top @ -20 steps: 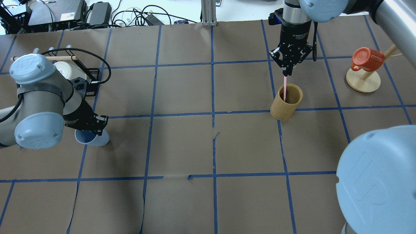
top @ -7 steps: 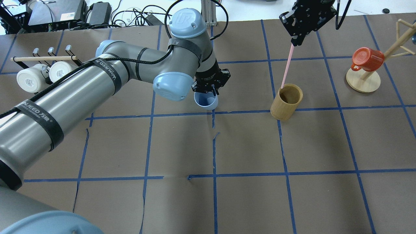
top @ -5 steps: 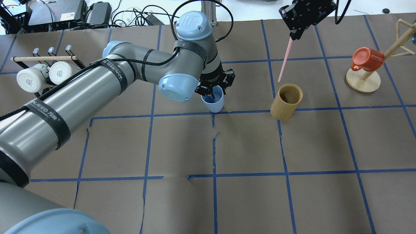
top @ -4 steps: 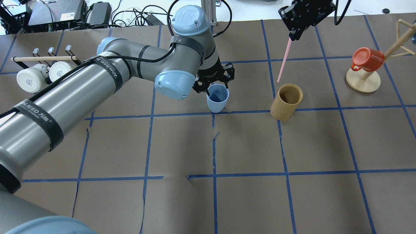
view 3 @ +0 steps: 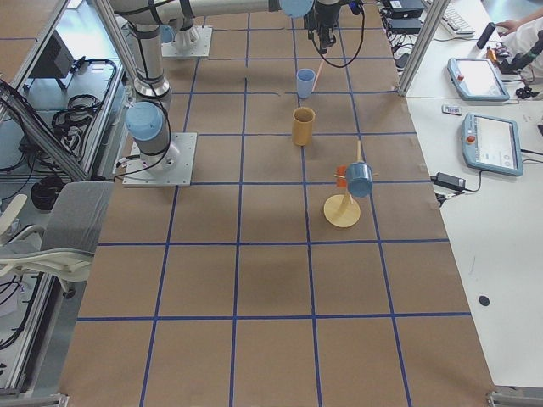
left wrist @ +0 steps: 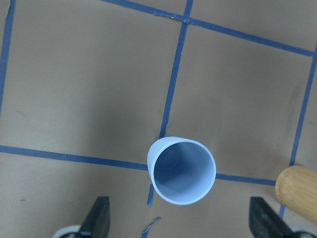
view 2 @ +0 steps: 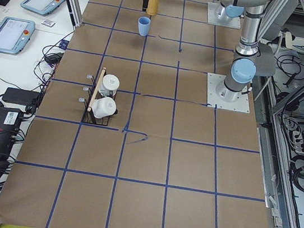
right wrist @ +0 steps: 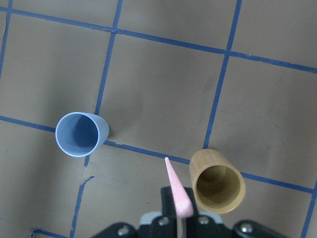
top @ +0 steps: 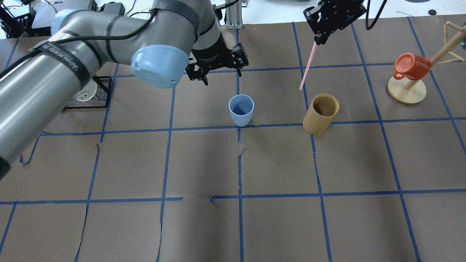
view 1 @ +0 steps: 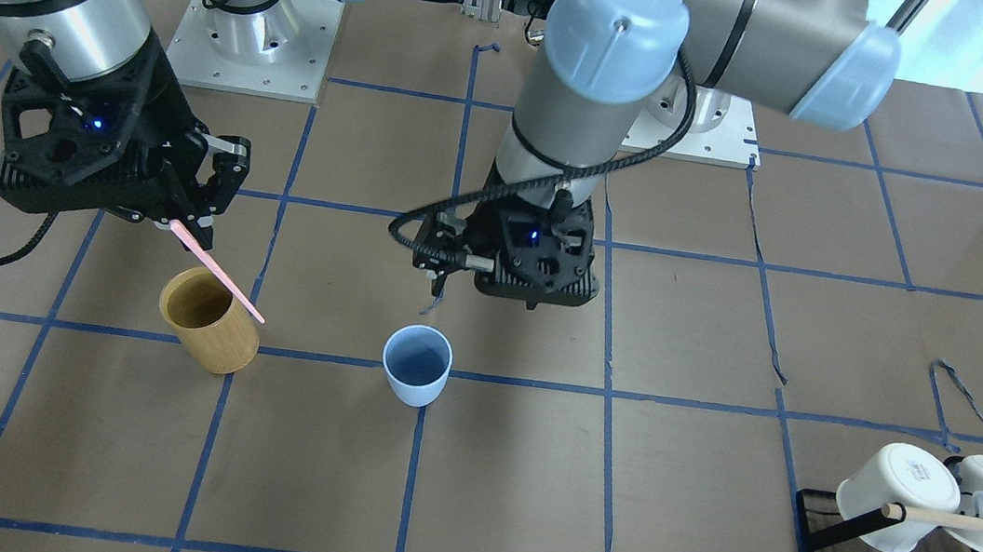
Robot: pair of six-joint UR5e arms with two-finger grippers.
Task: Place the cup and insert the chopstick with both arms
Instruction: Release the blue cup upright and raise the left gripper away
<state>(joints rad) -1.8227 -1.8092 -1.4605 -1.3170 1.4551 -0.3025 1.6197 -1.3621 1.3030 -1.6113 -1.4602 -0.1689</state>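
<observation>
The pale blue cup [top: 241,109] stands upright and alone on the brown table; it also shows in the front view [view 1: 416,365] and the left wrist view [left wrist: 182,171]. My left gripper [top: 221,74] is open and empty, raised above and just behind the cup. My right gripper [top: 320,38] is shut on a pink chopstick [top: 307,65], which hangs tilted in the air. Its tip is above and to the left of the tan wooden holder [top: 321,113], between the holder and the cup. The right wrist view shows the chopstick [right wrist: 176,191] beside the holder [right wrist: 217,180].
A red mug [top: 411,66] hangs on a wooden mug tree [top: 406,91] at the far right. A black rack with white mugs [view 1: 905,496] and a wooden rod stands on the left side, partly hidden by my left arm in the overhead view.
My left gripper set the cup upright near the table's middle, let go, and rose back. My right gripper lifted the chopstick out of the wooden holder.
</observation>
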